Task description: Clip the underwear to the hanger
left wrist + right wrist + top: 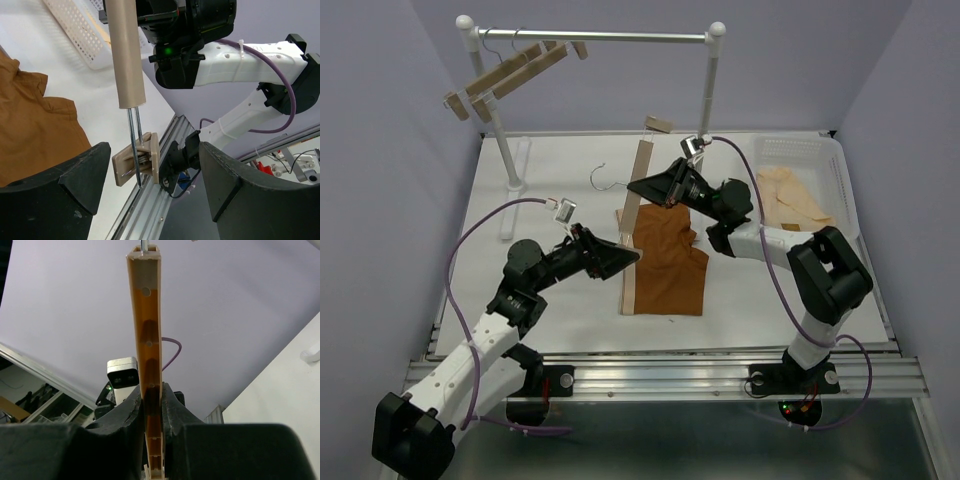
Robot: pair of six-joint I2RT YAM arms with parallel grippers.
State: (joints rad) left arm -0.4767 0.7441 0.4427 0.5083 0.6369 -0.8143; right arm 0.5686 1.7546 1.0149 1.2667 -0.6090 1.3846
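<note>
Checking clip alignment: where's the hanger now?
Top view, centre: the hanger runs near-to-far, clamped mid-bar in the right gripper, its near clip by the left edge of the underwear.

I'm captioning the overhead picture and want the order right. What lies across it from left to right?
Spare hangers → left gripper → underwear → basket. The hanger in the right gripper crosses the underwear's left edge, so I leave both out.
</note>
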